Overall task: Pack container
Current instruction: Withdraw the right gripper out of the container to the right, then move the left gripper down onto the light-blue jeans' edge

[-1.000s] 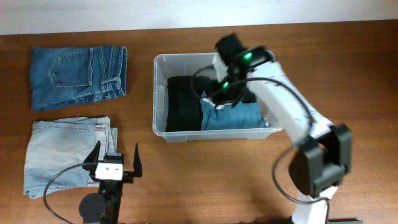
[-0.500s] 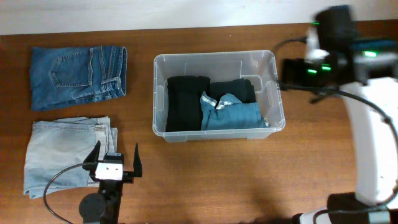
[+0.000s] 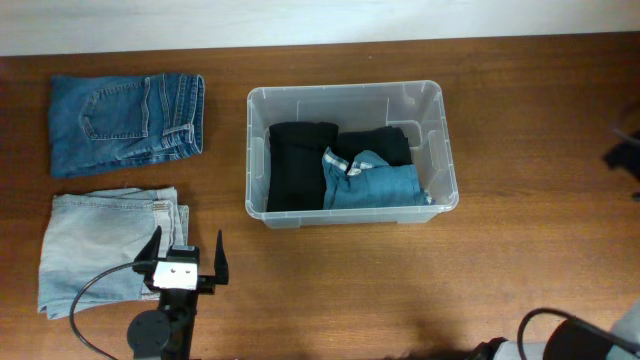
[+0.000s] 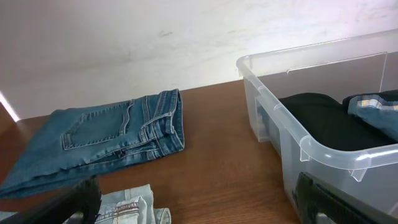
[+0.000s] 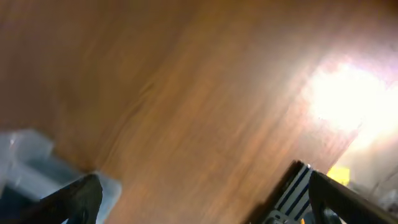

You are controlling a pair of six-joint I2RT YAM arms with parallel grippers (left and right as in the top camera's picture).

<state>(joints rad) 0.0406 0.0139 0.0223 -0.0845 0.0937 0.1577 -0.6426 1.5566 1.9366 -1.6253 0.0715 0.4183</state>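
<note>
Container (image 3: 345, 90) sits on the table (image 3: 500, 280), long axis left-right. Pale jeans (image 3: 100, 240) lie left of it, just beside the wide-spread left tool (image 3: 188, 242); the right tool (image 5: 199, 177), also spread, hangs off its right.

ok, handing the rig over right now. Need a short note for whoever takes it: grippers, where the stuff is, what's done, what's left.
Left gripper: open, empty, raised over the near part of the table, by the right edge of the light blue jeans.
Right gripper: open, empty, over bare table to the right of the container; its view is blurred.
Done: black clothes and one pair of blue jeans lie folded inside the container.
Left: the dark blue jeans and the light blue jeans are on the table left of the container, not yet packed.
</note>
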